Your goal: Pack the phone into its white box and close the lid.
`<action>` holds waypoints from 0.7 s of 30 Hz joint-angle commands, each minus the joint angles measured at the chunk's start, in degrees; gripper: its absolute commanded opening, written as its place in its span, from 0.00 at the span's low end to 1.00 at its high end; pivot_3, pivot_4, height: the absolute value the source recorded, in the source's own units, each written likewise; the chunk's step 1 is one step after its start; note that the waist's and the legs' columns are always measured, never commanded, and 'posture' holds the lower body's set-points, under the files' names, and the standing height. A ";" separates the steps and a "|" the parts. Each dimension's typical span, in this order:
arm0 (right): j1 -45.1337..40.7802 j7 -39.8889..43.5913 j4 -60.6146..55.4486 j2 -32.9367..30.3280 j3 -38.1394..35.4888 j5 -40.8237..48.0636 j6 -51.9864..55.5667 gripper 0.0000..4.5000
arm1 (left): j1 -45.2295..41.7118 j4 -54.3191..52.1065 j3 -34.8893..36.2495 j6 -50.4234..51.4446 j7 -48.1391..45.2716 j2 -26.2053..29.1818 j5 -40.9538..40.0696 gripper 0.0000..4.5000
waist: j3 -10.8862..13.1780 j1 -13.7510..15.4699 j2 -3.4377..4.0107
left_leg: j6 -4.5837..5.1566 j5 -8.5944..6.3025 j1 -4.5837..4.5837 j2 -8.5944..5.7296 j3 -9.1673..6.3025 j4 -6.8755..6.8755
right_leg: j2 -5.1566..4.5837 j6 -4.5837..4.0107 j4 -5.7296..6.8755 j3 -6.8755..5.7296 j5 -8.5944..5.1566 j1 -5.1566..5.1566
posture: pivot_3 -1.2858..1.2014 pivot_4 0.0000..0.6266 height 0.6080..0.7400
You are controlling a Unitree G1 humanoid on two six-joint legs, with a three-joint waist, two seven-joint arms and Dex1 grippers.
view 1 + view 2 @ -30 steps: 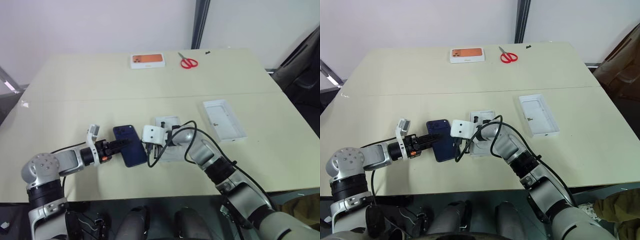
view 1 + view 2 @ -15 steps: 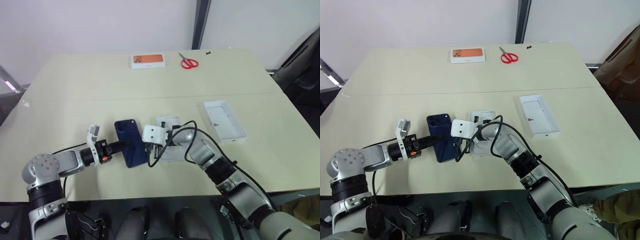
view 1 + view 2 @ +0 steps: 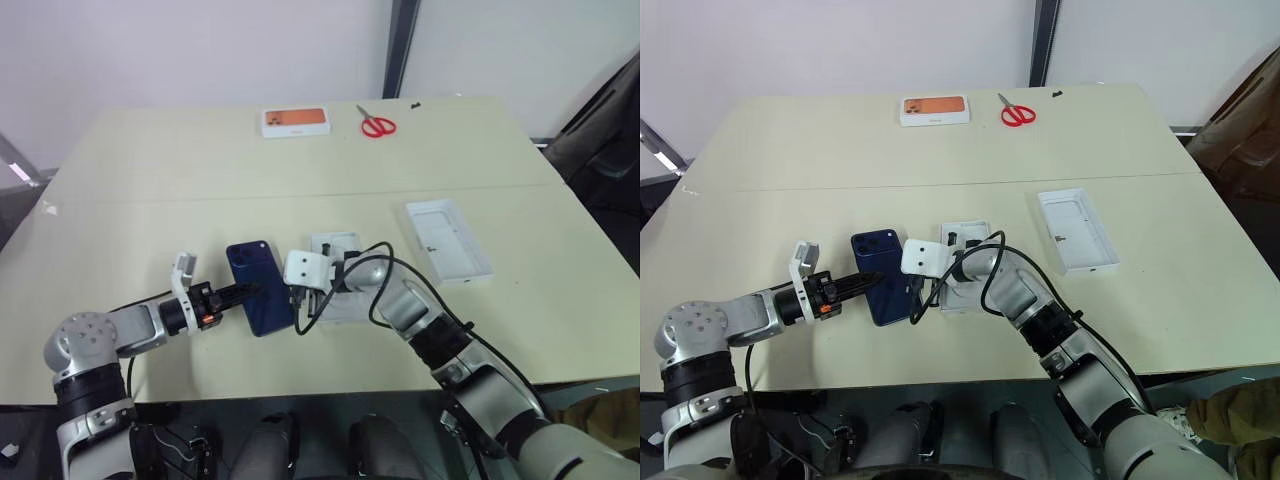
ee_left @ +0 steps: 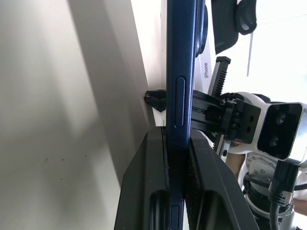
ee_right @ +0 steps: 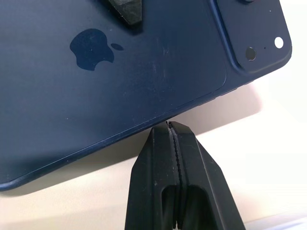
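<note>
The dark navy phone (image 3: pixel 258 287) lies back up near the table's front, its camera cluster at the far left corner. My left gripper (image 3: pixel 243 291) comes in from the left and is shut on the phone's edge; the left wrist view shows the phone (image 4: pixel 181 72) edge-on between the fingers. My right gripper (image 5: pixel 171 125) is shut with nothing in it, its tips against the phone's right long edge. The white box (image 3: pixel 343 300) sits just right of the phone, partly hidden under my right arm. The lid (image 3: pixel 449 240) lies inner face up further right.
A white box with an orange top (image 3: pixel 296 121) and red scissors (image 3: pixel 377 125) lie near the table's far edge. The table's front edge runs close below both arms.
My left gripper's fingers have closed onto the phone, which has shifted slightly away from me. The right arm has stayed where it was.
</note>
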 commanded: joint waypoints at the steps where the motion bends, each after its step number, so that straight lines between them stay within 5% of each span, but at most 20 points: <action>1: -0.20 -0.26 -2.52 1.16 -2.84 3.23 0.93 0.00 | -0.90 -0.12 0.56 -0.42 0.09 1.37 -0.48 0.01 | 0.02 0.01 -0.02 | 0.00 0.00 0.00 0.00 0.00 0.00 | 0.00 0.00 0.00 0.00 0.00 0.00 | 0.52 0.24 0.95; 5: -0.46 2.65 -7.72 3.79 -11.66 15.54 10.80 0.06 | -3.27 4.37 4.39 1.10 -2.35 3.84 -3.30 0.00 | 0.13 -0.06 -0.10 | 0.00 0.00 -0.01 0.01 0.00 -0.05 | 0.01 -0.01 0.00 0.00 0.00 -0.04 | 0.52 0.24 0.95; 7: -0.27 4.58 -9.99 3.10 -13.94 19.54 14.33 0.20 | -3.97 5.24 4.79 2.02 -3.57 5.01 -4.49 0.00 | 0.21 -0.04 -0.23 | 0.02 -0.01 -0.05 0.04 -0.02 -0.11 | 0.02 -0.02 0.01 -0.01 0.01 -0.10 | 0.52 0.24 0.95; 12: 4.24 10.51 -18.47 -5.25 -14.22 23.17 14.41 0.76 | -5.50 6.78 5.10 3.01 -5.79 7.56 -5.72 0.00 | 0.25 0.46 -0.26 | 0.03 -0.01 -0.10 -0.01 -0.02 -0.13 | -0.04 -0.02 -0.19 -0.04 0.01 -0.07 | 0.52 0.24 0.95; 21: 14.57 19.70 -26.79 -21.31 -13.96 24.48 2.75 0.76 | -4.11 3.45 -0.57 1.28 -10.22 10.07 -5.20 0.00 | 0.30 0.20 -0.31 | 0.22 -0.12 -0.14 0.02 0.00 -0.19 | -0.04 -0.04 -0.36 -0.01 0.02 -0.02 | 0.52 0.24 0.95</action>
